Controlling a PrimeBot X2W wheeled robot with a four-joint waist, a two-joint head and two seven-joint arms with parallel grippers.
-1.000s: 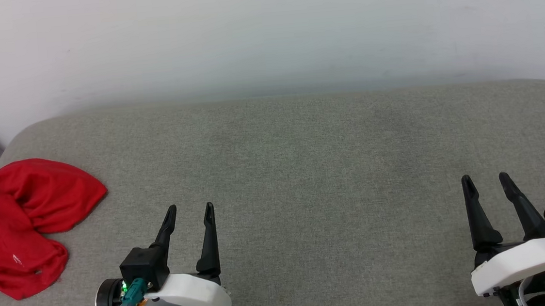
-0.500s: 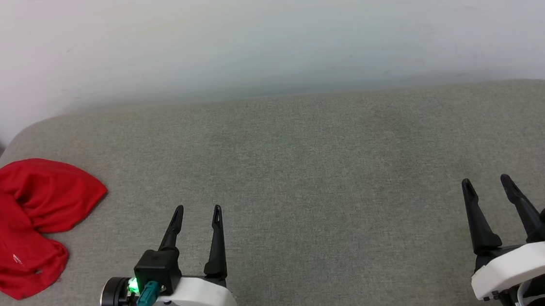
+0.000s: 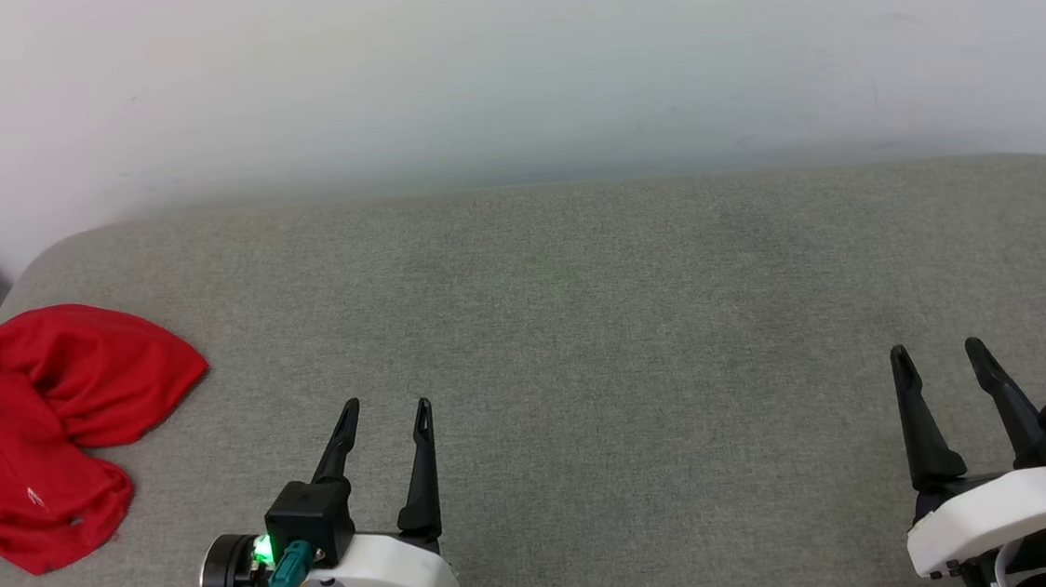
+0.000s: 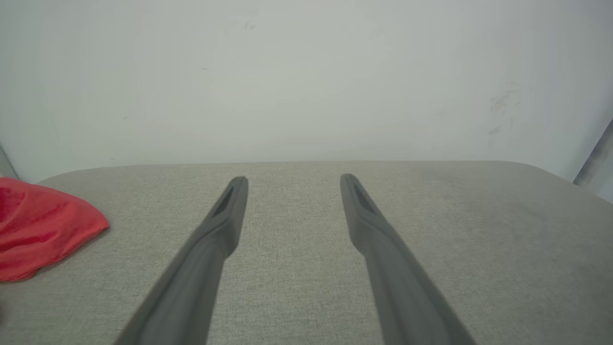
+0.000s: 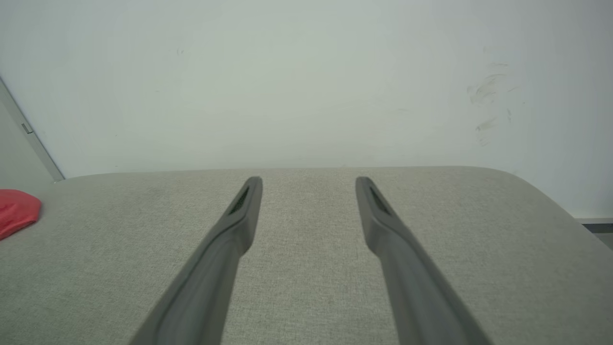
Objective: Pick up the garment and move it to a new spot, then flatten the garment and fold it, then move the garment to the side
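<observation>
Grey worktop (image 3: 580, 308) edge: the bunched shirt (image 3: 38, 416) could be shoved off by the left hand (image 3: 387, 405), held wide like the right hand (image 3: 936, 349).

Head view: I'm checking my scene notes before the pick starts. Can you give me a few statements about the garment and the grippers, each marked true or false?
1. The garment lies bunched up at the left end of the grey cushion. True.
2. The left gripper is shut on the garment. False: it is open and holds nothing, and it is apart from the garment, to the garment's right.
3. The right gripper is open with nothing between its fingers. True.
4. The garment is spread flat and neatly folded. False: it is a crumpled heap, not yet flattened or folded.
</observation>
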